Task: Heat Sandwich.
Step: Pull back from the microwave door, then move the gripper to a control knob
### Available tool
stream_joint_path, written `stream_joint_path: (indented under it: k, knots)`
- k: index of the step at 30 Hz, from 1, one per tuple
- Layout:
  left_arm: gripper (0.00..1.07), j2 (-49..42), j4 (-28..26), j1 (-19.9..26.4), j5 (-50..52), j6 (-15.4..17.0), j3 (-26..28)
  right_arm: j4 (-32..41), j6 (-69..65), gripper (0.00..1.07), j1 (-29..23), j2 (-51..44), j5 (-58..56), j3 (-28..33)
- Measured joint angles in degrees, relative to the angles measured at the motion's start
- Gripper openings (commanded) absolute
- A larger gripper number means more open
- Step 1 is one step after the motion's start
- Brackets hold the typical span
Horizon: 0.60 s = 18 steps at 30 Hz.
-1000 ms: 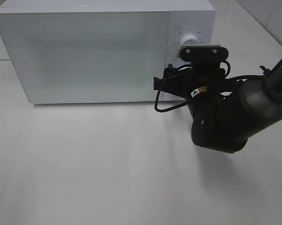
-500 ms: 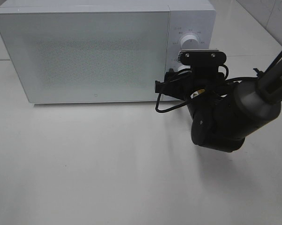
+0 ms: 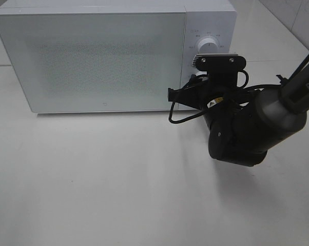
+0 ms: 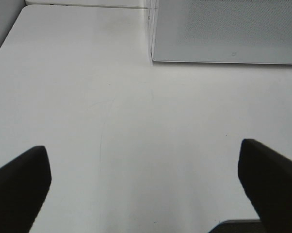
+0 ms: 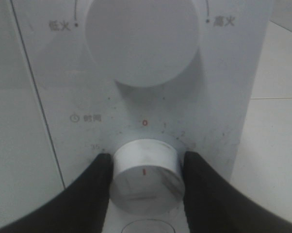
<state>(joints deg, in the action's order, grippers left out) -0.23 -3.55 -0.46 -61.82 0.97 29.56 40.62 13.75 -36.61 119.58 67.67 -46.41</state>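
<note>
Moved: right gripper [image 5: 146, 164] has nudged closer to the panel | fingers [image 5: 88, 194] clamped either side of timer knob [image 5: 145, 179] | next: twist clockwise, grip square, no slipping | left gripper [image 4: 142, 153] fingers wide apart over table [image 4: 88, 97] | sandwich unseen, likely behind shut microwave [image 3: 93, 56] door

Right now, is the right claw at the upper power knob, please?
No, the right claw flanks the lower timer knob instead.

低火 and 高火 beside upper knob [image 5: 141, 41], 时间, red 0, 1, 35 around timer knob [image 5: 146, 177], PiP on right arm [image 3: 304, 87]
</note>
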Motion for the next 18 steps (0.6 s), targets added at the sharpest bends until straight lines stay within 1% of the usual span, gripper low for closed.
stream_joint_path:
  k: [1, 2, 18]
  knots:
    - [1.00, 0.0, 0.0, 0.0, 0.0, 0.0, 0.0, 0.0, -0.1, 0.11, 0.0, 0.0, 0.1, 0.0]
    - [1.00, 0.0, 0.0, 0.0, 0.0, 0.0, 0.0, 0.0, -0.1, 0.10, 0.0, 0.0, 0.1, 0.0]
    - [1.00, 0.0, 0.0, 0.0, 0.0, 0.0, 0.0, 0.0, -0.6, 0.13, 0.0, 0.0, 0.1, 0.0]
